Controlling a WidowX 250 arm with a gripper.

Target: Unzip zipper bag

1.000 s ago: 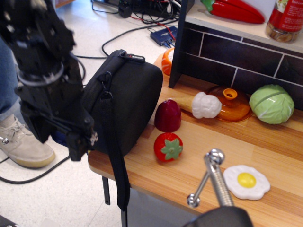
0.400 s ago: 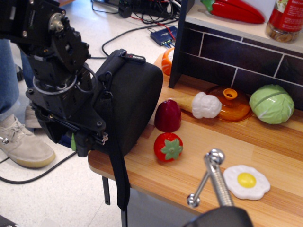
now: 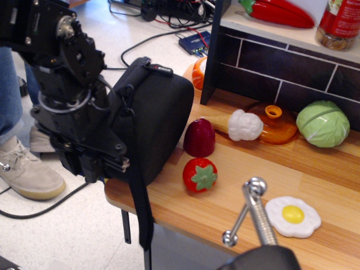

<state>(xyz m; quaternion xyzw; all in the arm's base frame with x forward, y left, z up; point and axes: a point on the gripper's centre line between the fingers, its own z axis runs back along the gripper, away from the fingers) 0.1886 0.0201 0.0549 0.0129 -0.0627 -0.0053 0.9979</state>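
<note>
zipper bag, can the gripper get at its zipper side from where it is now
Probably yes. The gripper is already pressed against the left end of the zipper bag, with nothing between them. The pull tab itself isn't visible, and I cannot tell how the jaws stand.

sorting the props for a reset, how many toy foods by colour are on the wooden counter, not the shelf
red: 2, strawberry and dark red piece
orange: 1, the piece behind the bag
green: 1, cabbage
white: 2, fried egg and ice cream cone
total: 6
</note>
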